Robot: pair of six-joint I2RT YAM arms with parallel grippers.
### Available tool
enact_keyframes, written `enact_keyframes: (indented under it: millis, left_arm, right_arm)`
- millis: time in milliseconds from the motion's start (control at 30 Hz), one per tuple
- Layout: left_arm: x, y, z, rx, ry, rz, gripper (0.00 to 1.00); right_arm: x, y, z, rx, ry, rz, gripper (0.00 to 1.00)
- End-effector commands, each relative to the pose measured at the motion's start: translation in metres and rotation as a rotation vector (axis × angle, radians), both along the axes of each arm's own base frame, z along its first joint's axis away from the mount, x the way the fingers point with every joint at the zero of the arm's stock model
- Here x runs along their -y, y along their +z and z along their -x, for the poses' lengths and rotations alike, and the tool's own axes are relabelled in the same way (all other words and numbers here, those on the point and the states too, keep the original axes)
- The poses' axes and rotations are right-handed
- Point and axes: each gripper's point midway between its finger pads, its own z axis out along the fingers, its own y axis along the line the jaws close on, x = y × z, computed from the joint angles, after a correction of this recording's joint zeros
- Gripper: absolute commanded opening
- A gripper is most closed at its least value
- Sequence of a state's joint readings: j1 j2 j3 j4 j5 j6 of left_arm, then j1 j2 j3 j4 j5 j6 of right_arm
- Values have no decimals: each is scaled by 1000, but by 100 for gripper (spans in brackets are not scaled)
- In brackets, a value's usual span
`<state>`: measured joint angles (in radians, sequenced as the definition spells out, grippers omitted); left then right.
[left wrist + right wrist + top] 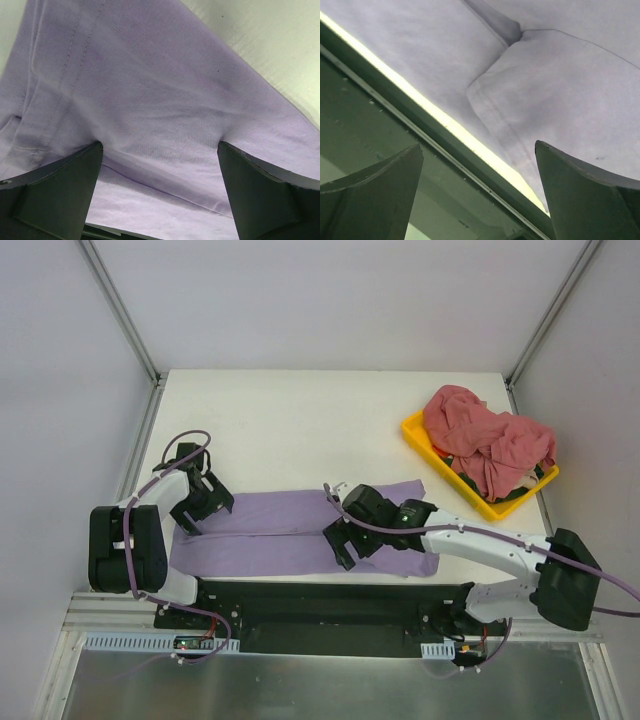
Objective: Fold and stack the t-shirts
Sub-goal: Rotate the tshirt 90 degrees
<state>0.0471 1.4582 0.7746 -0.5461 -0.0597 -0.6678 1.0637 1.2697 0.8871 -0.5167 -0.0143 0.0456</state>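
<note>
A lavender t-shirt (270,530) lies folded into a long strip along the near edge of the table. My left gripper (205,512) stands open on its left end. In the left wrist view the lavender cloth (165,90) fills the space between the left gripper (160,145) fingers, whose tips touch it. My right gripper (338,545) is open over the shirt's near edge, right of the middle. The right wrist view shows a hemmed fold of the shirt (560,75) above the right gripper (479,145), with nothing held. Dusty pink-red t-shirts (485,440) sit heaped in a tray.
The yellow tray (418,433) stands at the back right, near the right wall. The table's near edge (435,112) runs just under the right gripper, with the black base plate (320,600) below it. White walls and frame posts enclose the table.
</note>
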Motion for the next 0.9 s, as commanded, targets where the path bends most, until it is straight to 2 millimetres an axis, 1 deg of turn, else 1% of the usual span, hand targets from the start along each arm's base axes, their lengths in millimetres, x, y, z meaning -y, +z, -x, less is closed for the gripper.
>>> enact_keyframes:
  millis: [0, 67, 133, 200, 267, 367, 400, 433, 533, 633, 667, 767, 833, 867]
  left_arm:
    - [-7, -11, 7, -23, 2, -20, 99]
    - [-9, -11, 9, -24, 16, -29, 99]
    - [-12, -12, 10, -22, 35, -31, 99]
    - [-15, -11, 11, -21, 53, -28, 99]
    - [-15, -12, 12, -25, 57, -26, 99]
    - [-15, -12, 13, -30, 59, -27, 99]
    - [-16, -12, 13, -28, 64, -29, 99]
    - [-17, -12, 13, -30, 66, -33, 99]
    - [-20, -11, 15, -30, 81, -44, 99]
    - [-27, -11, 19, -39, 112, -63, 99]
    - [-30, -11, 21, -40, 130, -65, 99]
    - [-39, -11, 25, -43, 174, -85, 99]
    - [-42, -8, 25, -36, 186, -93, 99]
    - [-44, -7, 25, -33, 191, -100, 99]
  right_arm:
    - [1, -15, -21, 45, -124, 51, 96]
    - [6, -19, -26, 13, -226, 46, 96]
    - [15, -24, -27, -69, -346, 17, 96]
    - [28, -30, -30, -123, -474, -1, 96]
    - [42, -38, -31, -155, -566, -3, 96]
    - [56, -50, -31, -222, -642, -2, 96]
    - [56, -52, -30, -256, -641, -6, 96]
    - [57, -54, -34, -265, -644, -6, 96]
    - [57, -59, -53, -287, -618, 15, 96]
    - [49, -62, -72, -323, -545, 42, 96]
    - [48, -70, -79, -347, -528, 74, 96]
    - [42, -77, -101, -402, -489, 118, 96]
    - [37, -79, -125, -404, -449, 137, 96]
    - [38, -79, -136, -404, -433, 151, 96]
